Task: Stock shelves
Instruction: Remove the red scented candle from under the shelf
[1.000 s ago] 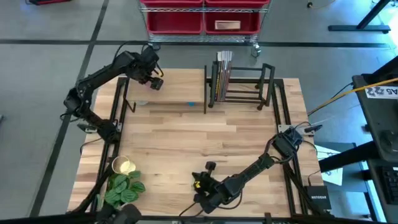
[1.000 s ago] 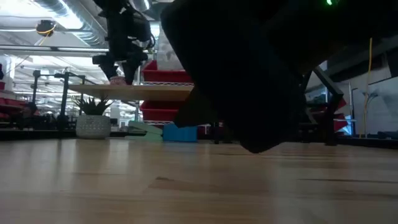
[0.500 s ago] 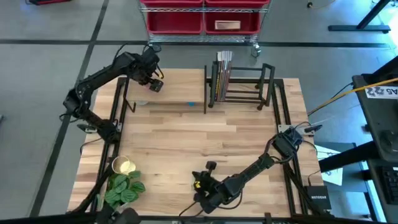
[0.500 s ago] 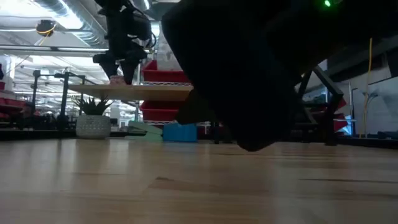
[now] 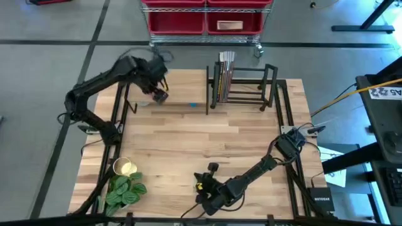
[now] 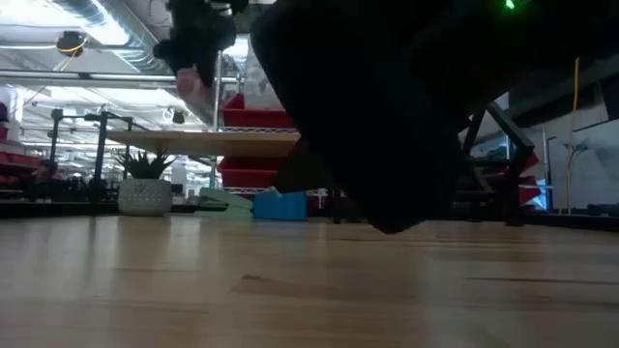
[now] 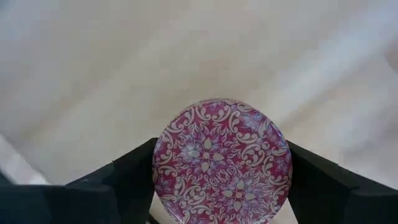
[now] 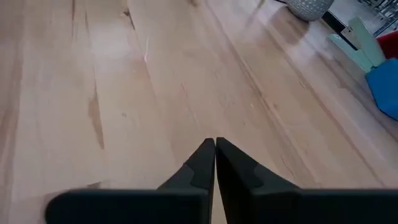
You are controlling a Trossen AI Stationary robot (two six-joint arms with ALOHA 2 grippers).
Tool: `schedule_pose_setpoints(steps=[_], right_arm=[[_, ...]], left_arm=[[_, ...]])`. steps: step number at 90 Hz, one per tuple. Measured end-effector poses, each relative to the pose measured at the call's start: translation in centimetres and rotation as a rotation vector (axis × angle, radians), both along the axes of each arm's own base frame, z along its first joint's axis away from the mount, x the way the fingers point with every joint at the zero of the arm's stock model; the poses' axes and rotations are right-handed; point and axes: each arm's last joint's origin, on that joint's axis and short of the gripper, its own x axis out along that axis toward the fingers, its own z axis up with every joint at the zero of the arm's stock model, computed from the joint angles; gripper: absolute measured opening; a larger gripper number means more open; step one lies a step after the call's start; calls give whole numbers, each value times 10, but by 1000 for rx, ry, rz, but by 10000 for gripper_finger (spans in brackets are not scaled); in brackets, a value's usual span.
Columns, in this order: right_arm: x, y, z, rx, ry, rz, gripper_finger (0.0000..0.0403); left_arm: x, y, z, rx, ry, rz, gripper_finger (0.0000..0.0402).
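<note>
Shelf (image 5: 166,108) stocking: left gripper (image 7: 217,186) pinches a patterned red tin (image 7: 221,159) at upper left.
Edge-held, it could slip; right gripper (image 8: 215,163), pressed together, waits at bottom centre.

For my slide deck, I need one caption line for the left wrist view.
Left hand grips a round red tin with a floral pattern between its fingers above a pale wood surface.
</note>
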Motion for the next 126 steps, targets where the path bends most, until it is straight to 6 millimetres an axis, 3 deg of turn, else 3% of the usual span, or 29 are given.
schedule_pose_setpoints(steps=[14,25,37,54,75,99,126], right_arm=[[0,0,0,0,0,0,0],[-2,3,0,-5,-4,5,0],[-9,11,1,-48,-26,2,0],[-27,21,3,-153,-13,-1,0],[-42,20,11,-170,16,-33,0],[-41,18,13,-163,-1,-50,0],[-41,18,13,-165,-7,-53,0]], left_arm=[[21,-76,-11,-24,16,-139,270],[21,-134,-27,-12,36,-181,270],[10,-181,-51,14,58,-148,270],[3,-237,-91,-96,-86,-122,270],[-14,-275,-133,-235,-191,-56,270],[-17,-316,-154,-373,-312,-100,270],[-21,-344,-198,-369,-152,-72,270]])
